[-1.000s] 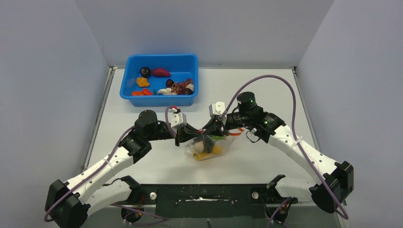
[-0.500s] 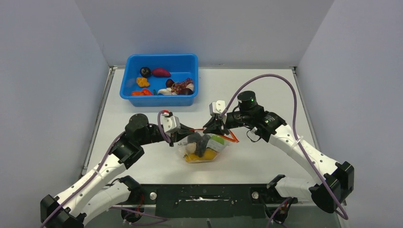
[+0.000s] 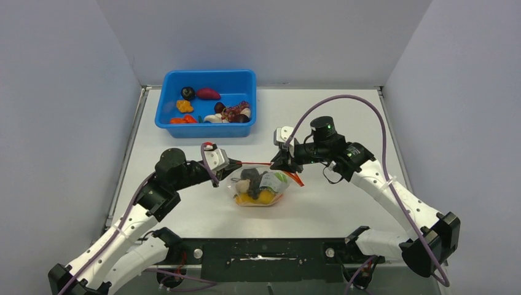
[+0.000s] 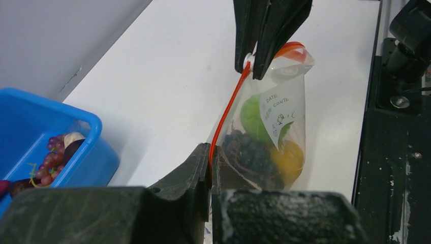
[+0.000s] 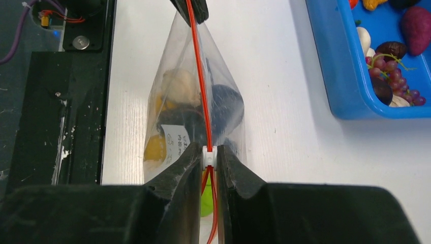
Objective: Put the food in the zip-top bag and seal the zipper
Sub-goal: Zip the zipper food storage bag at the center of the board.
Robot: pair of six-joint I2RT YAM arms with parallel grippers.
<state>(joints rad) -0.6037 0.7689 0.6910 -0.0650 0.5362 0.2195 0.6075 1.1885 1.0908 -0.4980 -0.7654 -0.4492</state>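
Left hand (image 4: 210, 152): fingers pressed together, pinching one end of the zipper (image 4: 228, 109). Right hand (image 5: 208, 155): closed on the white slider (image 5: 208, 156) that rides the red-orange strip. The zip-top bag (image 3: 261, 187) hangs between the two hands. Its belly appears to hang above the surface (image 3: 344, 123), and the strip runs straight from one hand to the other.

Step in hand, as I read it: sealing.
- Between the hands the strip shows as one line, probably joined.
- On the wrist side of the right hand it parts into two lines, so that stretch is likely not yet sealed.
- To do it well: left hand as a fixed anchor, right hand drawing the slider straight along the strip, away from the left hand. Strip taut, no twist.
- Risks: too much lift could tip the load, and slack could let the slider bind.

Containers.
- Bag, below both hands, holds the food: a green piece (image 4: 249, 114), a dark cluster (image 4: 246, 152), a yellow-orange ball (image 4: 287, 155) and a pale piece (image 5: 178, 84). There is a white label (image 4: 279, 109) on the wall.
- Blue bin (image 3: 203, 128), well beyond the left hand, holds a grape bunch (image 3: 235, 112), a dark ball (image 3: 188, 93), a reddish-purple piece (image 3: 209, 94) and an orange piece (image 3: 184, 106).
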